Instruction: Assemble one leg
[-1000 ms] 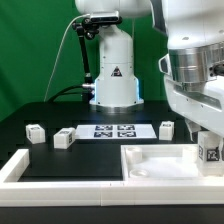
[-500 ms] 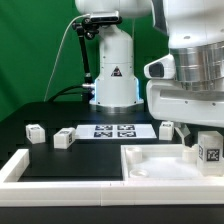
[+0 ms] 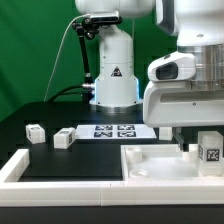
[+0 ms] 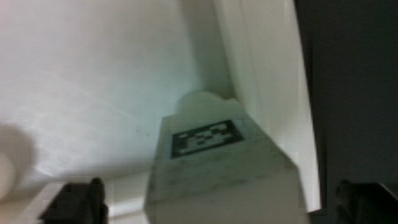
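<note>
The leg is a small white block with a black-and-white tag. It stands upright in the near right corner of the large white tray-like piece, against its rim. In the wrist view the leg points up between my gripper's two dark fingertips. The jaws stand wide apart, with a gap on each side of the leg, so the gripper is open and touches nothing. In the exterior view the big white hand hangs just above the leg.
Three more small white blocks lie on the black table: two at the exterior view's left, one behind the tray. The marker board lies in the middle. A white raised border runs along the front left.
The hand has turned in place. The leg stays in the tray's corner.
</note>
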Motion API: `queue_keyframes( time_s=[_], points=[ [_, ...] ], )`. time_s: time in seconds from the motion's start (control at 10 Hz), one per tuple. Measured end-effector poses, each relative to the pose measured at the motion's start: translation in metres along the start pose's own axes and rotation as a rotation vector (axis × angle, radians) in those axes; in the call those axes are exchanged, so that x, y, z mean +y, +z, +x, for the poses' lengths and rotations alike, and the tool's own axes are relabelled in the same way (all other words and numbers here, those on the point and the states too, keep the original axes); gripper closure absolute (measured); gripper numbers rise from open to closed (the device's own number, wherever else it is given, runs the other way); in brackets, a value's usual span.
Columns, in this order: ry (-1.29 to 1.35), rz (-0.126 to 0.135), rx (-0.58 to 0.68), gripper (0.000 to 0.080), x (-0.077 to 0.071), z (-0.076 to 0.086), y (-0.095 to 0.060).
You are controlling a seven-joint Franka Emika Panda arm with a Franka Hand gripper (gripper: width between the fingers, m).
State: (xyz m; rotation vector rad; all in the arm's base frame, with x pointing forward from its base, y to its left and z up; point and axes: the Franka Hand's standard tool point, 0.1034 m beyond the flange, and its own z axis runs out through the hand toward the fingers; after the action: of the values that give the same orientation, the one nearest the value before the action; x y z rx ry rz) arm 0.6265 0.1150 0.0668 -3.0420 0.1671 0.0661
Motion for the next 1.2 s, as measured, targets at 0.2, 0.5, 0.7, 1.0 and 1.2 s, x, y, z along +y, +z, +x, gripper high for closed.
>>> queue_keyframes(
  time_s=[0.2,0.5,0.7,1.0,1.2],
  points=[
    [-0.143,-0.007,0.002,0.0151,0.0012,0.0000,0.0005],
    [-0.139,-0.006,0.002,0.0360,0.0012,0.0000,0.0005],
    [-0.117,-0.006,0.002,0.0512,0.0010,0.0000,0.0005],
    [0.090,0.000,0.000,0.0511,-0.0005,-0.0010,0.0012],
    [0.346,0.004,0.009,0.0511,-0.0012,-0.0014,0.0020]
  ],
)
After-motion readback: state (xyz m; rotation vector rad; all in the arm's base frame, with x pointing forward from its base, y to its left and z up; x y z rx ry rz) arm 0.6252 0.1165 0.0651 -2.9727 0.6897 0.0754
